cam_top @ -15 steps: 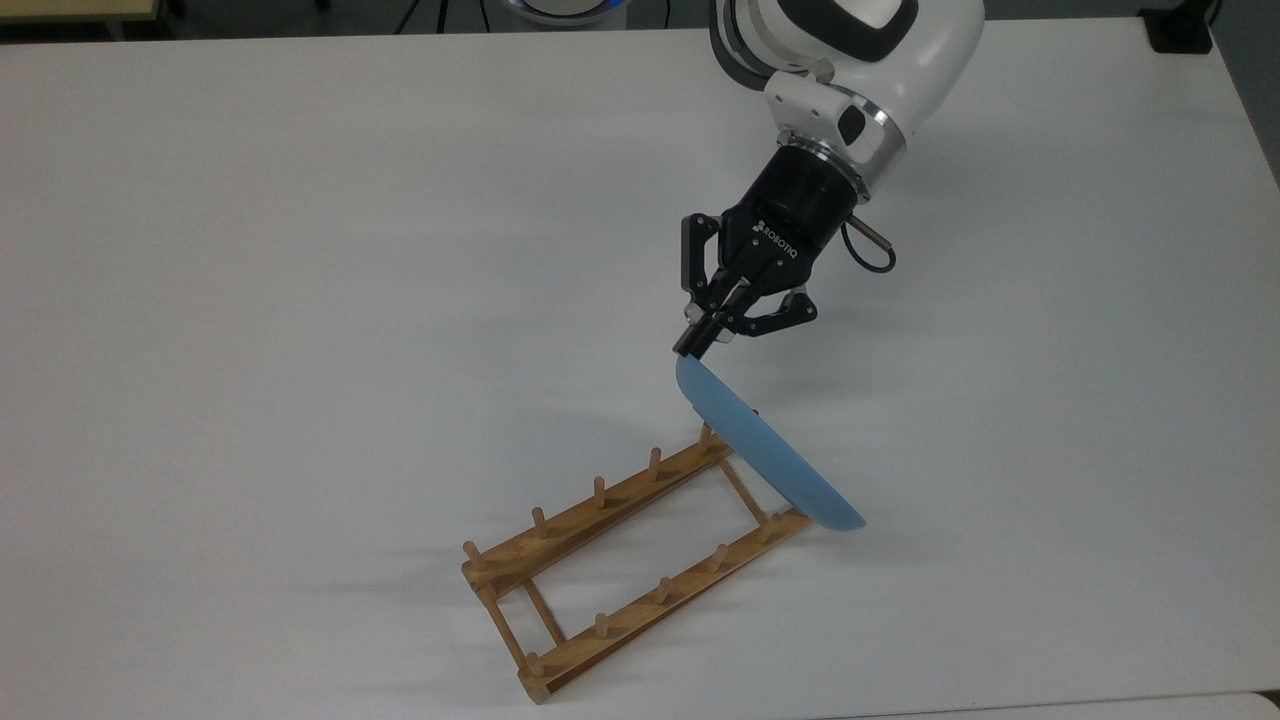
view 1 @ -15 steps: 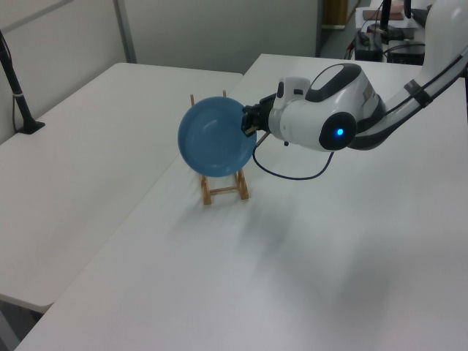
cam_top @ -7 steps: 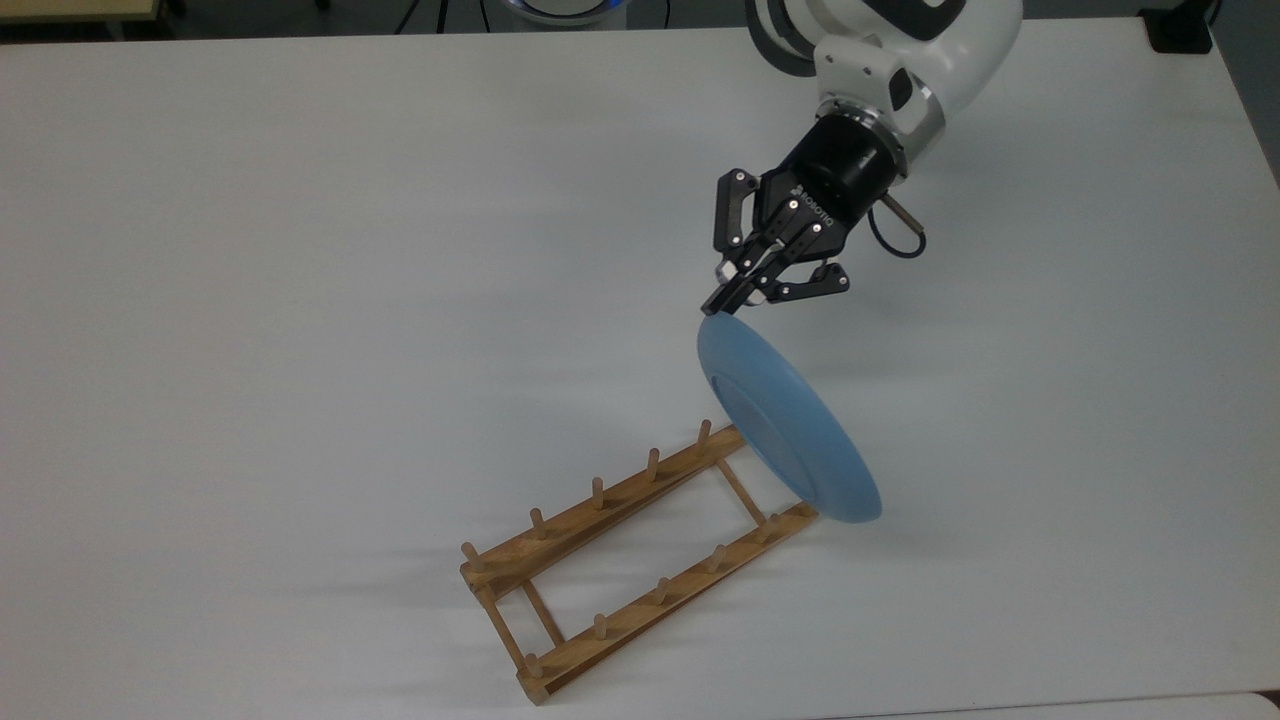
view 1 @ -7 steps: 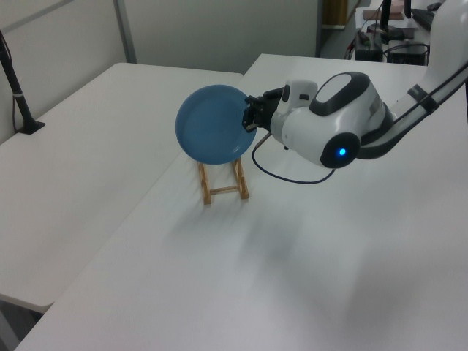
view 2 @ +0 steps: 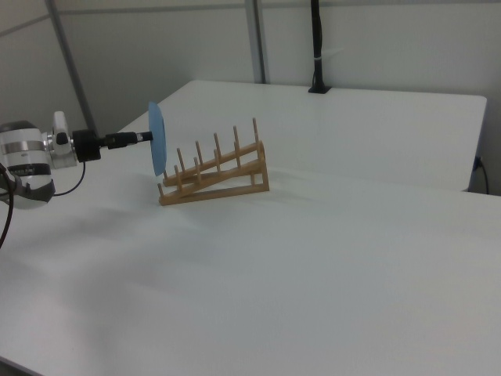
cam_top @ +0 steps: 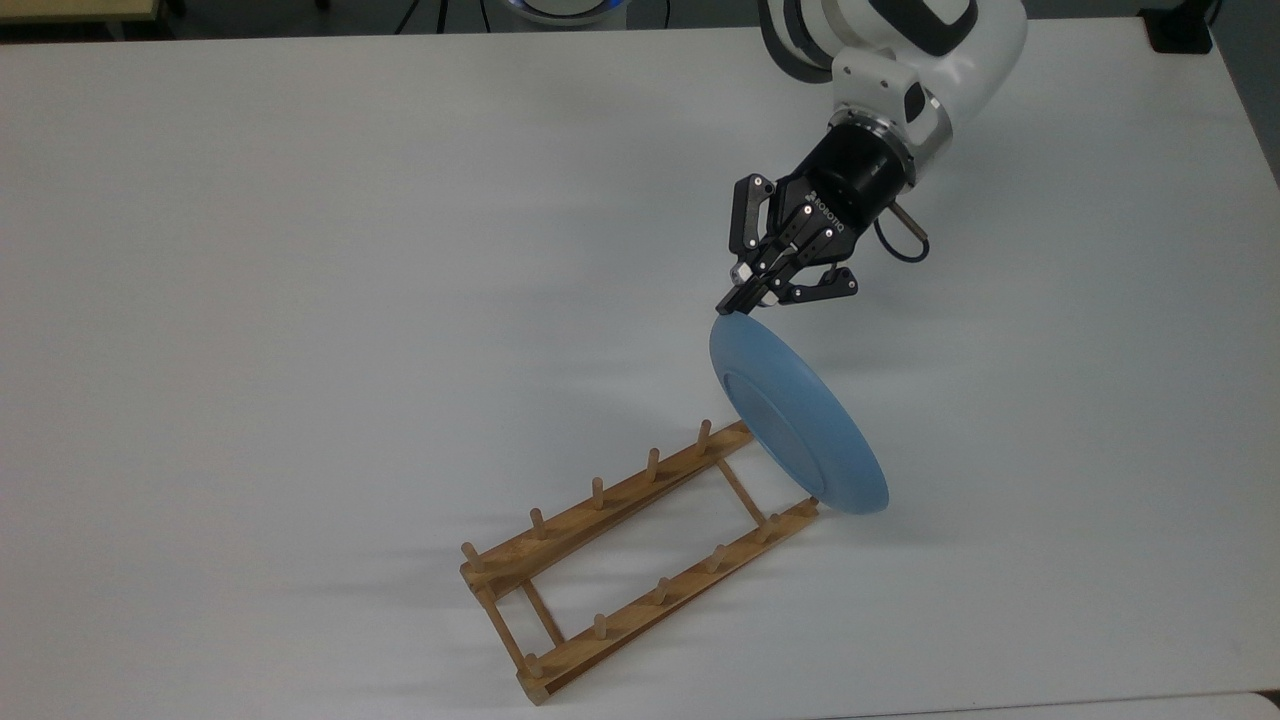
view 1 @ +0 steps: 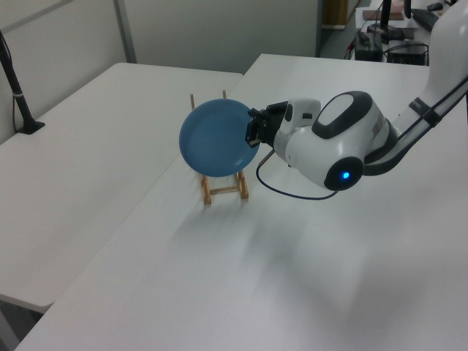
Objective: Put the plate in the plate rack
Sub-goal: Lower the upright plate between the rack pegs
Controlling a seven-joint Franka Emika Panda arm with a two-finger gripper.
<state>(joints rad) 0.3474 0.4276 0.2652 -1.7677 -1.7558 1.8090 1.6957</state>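
Plainly, you have wide bare white tabletop [cam_top: 300, 250] on every side of the work; in the top view the plate rack [cam_top: 632, 565] lies low in the frame, well in from the top view's left and right edges, its near end close to the tabletop's lower edge; in the left view a seam runs beside the rack [view 1: 224, 186] where a second white surface joins on the left view's left; in the right view the rack [view 2: 215, 174] stands well apart from a dark post at the far edge.

Your tool [cam_top: 735, 300] pinches the plate [cam_top: 797, 415] by its side rim, fingers pressed together on the edge; the plate hangs on edge, tilted, off the tabletop; its lower edge sits just over the rack's end at the top view's right, beside the last pegs; whether it touches the rail you cannot tell from the top view; in the right view the plate [view 2: 157, 139] stands nearly upright just beyond the rack's left end, with the tool [view 2: 145, 136] reaching in level from the right view's left.

The plate is plain light blue, round and shallow, smooth with a raised rim; in the left view its hollow face [view 1: 217, 137] looks toward the camera, covering the rack's nearer pegs; the rack is light-brown wood, two long rails joined by thin crossbars, each with short upright pegs.
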